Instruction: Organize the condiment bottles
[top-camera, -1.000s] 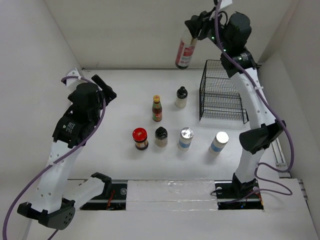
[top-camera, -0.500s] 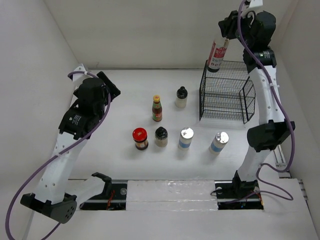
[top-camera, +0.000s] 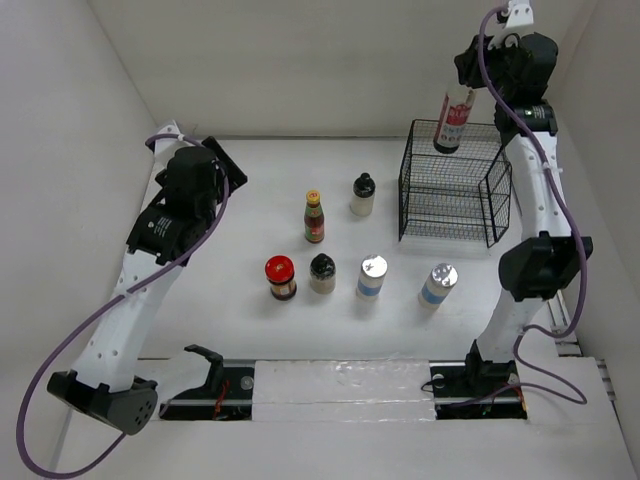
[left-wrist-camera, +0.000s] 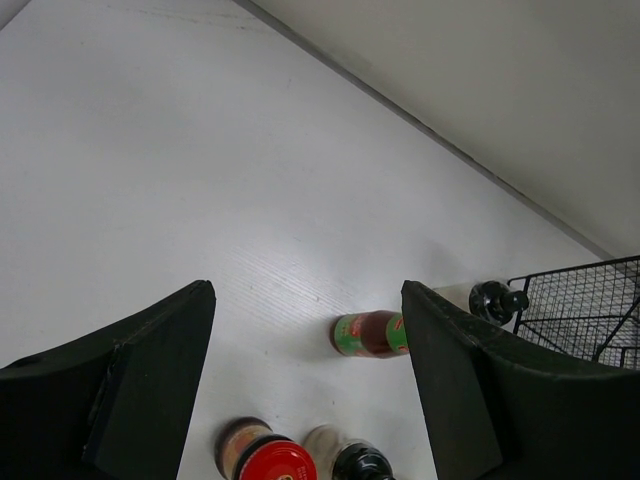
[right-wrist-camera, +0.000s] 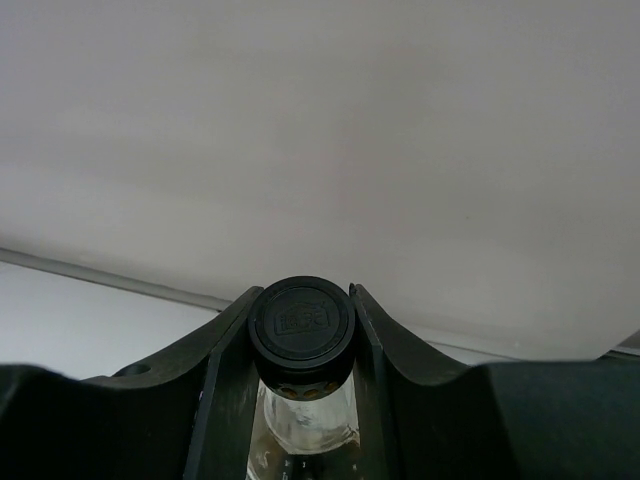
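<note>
Above the black wire basket (top-camera: 452, 200) at the far right of the table (top-camera: 220, 250), the right gripper (top-camera: 464, 88) was clamped on the neck of a tall sauce bottle (top-camera: 453, 125). The bottle hung upright over the basket's rear left part. Whether its base had passed the rim could not be told. In the wrist view the fingers (right-wrist-camera: 225, 350) pressed on either side of its black cap (right-wrist-camera: 302, 322).

The left gripper (left-wrist-camera: 308, 292) hovered over the table's left side, jaws apart and holding nothing. Nothing stood between the held bottle and the basket.

Six containers stood on the table to the basket's left and in front of it:
- a smaller sauce bottle (top-camera: 314, 217) and a cream black-capped bottle (top-camera: 363, 195) behind;
- a red-lidded jar (top-camera: 281, 277), a black-capped jar (top-camera: 322, 272) and two silver-topped shakers (top-camera: 371, 275) (top-camera: 438, 284) in a row in front.

A second earlier the held bottle had hung left of the basket, over the table's back edge, and it had since swung right. The left arm had shifted slightly, while the six containers had not moved.

The held bottle's label was red and white, its writing too small to read. The cap bore an embossed mark that was not legible.
</note>
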